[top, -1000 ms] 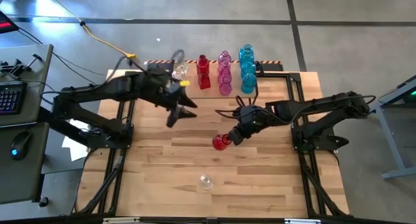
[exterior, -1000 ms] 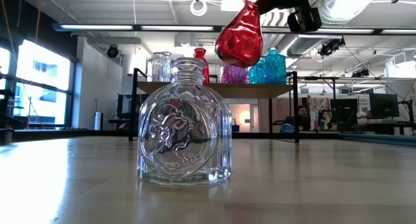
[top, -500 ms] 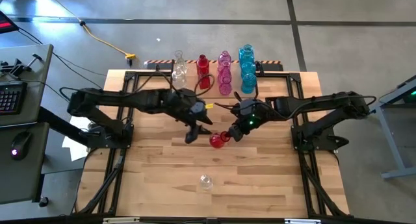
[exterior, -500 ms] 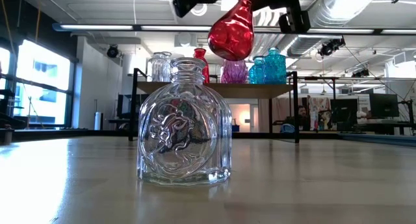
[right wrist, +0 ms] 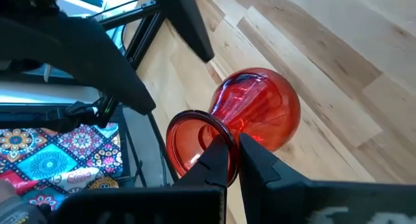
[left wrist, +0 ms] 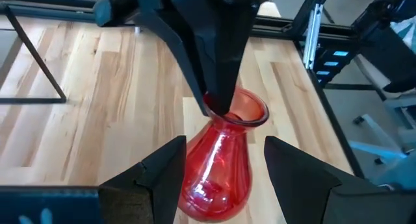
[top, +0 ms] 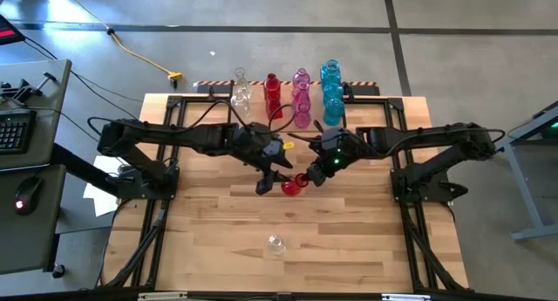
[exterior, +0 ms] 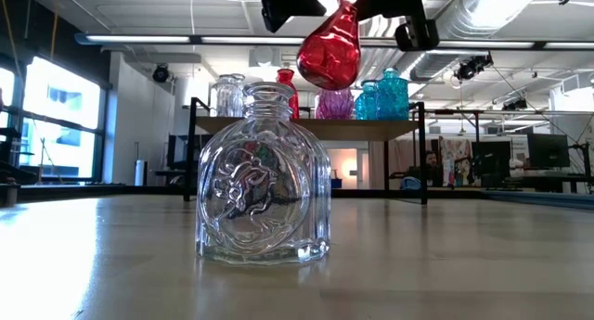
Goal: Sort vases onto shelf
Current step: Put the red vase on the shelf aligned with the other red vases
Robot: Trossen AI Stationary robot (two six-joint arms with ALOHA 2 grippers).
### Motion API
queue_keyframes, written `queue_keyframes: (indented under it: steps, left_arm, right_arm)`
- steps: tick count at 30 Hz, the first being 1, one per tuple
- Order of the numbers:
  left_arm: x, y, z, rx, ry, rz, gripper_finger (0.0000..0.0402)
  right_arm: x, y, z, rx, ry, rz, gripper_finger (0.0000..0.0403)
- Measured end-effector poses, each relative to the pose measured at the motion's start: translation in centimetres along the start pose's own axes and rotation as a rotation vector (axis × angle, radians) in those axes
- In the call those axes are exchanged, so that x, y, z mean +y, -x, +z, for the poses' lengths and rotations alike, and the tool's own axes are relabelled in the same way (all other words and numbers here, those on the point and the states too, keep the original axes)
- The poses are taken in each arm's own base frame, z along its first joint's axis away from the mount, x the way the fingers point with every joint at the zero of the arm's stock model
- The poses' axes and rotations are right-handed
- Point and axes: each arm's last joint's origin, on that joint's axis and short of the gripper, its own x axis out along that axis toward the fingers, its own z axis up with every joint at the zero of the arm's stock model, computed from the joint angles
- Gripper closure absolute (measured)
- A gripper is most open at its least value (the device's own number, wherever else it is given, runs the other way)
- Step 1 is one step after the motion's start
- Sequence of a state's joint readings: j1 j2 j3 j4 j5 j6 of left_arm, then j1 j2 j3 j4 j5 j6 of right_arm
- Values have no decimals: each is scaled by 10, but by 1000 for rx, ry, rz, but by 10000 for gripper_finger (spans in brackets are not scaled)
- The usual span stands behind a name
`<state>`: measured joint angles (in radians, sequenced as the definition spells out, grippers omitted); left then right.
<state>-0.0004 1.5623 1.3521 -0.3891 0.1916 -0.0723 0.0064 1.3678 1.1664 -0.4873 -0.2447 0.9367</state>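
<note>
A red glass vase hangs tilted above the table's middle, also visible in the low view. My right gripper is shut on its mouth. My left gripper is open, its fingers just short of the vase's belly. A clear embossed vase stands on its base near the table's near edge. Clear, red, pink and blue vases stand on the shelf at the far edge. My right gripper pinches the red vase at its rim, one finger over the mouth and the other outside the neck. The fingers come slanting down from the table's right. The vase is lifted clear, and its belly hangs tilted below the fingers.
The wooden slatted table has bare boards on its near half around the clear vase. Black frame rails run along the left and right edges. A desk with a keyboard stands beyond the left edge.
My left gripper has swung from near the shelf toward the table's middle and near side, ending with its fingers close to the red vase. My right gripper has held the vase roughly in place, still lifted.
</note>
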Motion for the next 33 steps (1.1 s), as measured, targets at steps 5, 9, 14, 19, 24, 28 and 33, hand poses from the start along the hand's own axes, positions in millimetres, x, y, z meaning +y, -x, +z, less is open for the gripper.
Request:
queue_keyframes:
  steps: [5,9,14,19,24,28,33]
  left_arm:
    - [1,0,0,-2,-9,44,204]
    - [1,0,0,-4,-8,47,204]
    - [1,0,0,-6,-8,46,204]
    - [0,0,1,-10,-11,44,204]
    - [-1,0,1,-17,-12,42,204]
    - [-1,0,4,-44,-17,40,204]
    - [-1,0,4,-44,-17,41,204]
  right_arm:
    - [-2,1,5,-22,-11,7,403]
    - [0,2,9,-39,-9,46,403]
    - [0,3,13,-56,-27,57,403]
    - [2,4,17,-87,-24,90,403]
    - [6,5,20,-118,-16,130,403]
    - [6,5,21,-130,-31,132,403]
    - [6,5,21,-136,-34,128,403]
